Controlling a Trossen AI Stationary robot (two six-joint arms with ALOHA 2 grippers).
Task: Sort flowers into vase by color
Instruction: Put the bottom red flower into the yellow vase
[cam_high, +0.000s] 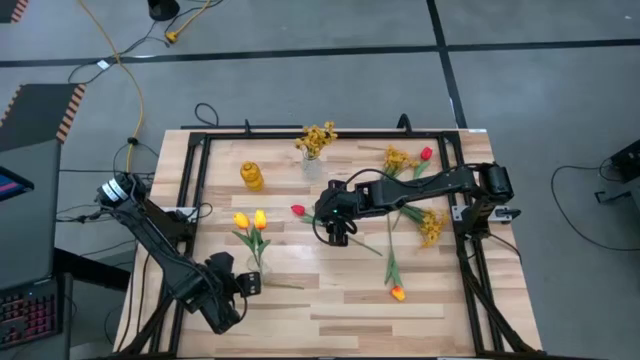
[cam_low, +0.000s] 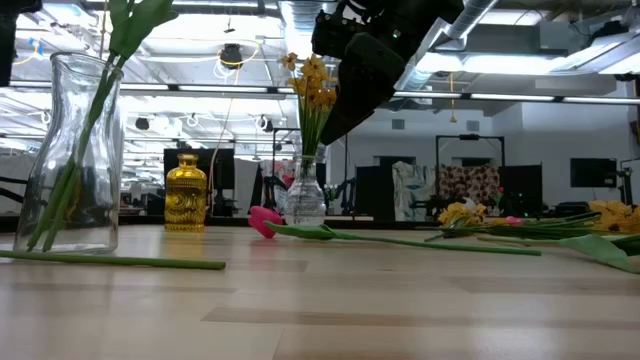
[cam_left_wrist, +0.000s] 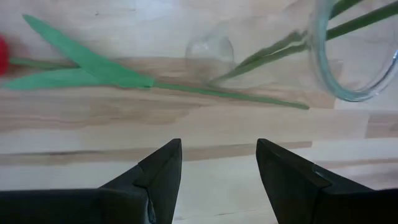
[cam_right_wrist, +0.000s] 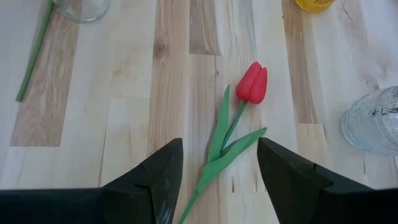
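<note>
**Right gripper poised above a lying red tulip, left gripper beside the tall glass vase**

The right gripper (cam_high: 338, 232) hangs over the middle of the wooden table (cam_high: 330, 300), fingers half open and empty. Directly ahead of its fingertips lies a red tulip (cam_right_wrist: 252, 83), flat on the boards; its stem and two green leaves run back between the two dark fingers (cam_right_wrist: 163, 177) without touching them. In the high view the same bloom (cam_high: 298, 211) lies just beside the gripper, on the side toward the left arm. Beyond the bloom, as the right wrist sees it, stand a textured clear vase (cam_right_wrist: 374, 121) and the base of a yellow bottle (cam_right_wrist: 314, 5).

The left gripper (cam_high: 232, 285) hangs near the table's front edge, fingers parted and holding nothing. Just ahead of it stands a tall glass vase (cam_left_wrist: 348, 59) containing two yellow-orange tulips (cam_high: 250, 220). A red tulip lies on the table at the foot of this vase.

Farther from both grippers, the small vase at the back (cam_low: 305, 200) holds a spray of mustard-yellow blossoms (cam_high: 317, 137). To the far side of the right gripper lie more flowers: another red tulip (cam_high: 426, 154), two yellow sprays (cam_high: 432, 226), and an orange tulip (cam_high: 397, 293) near the front.
</note>
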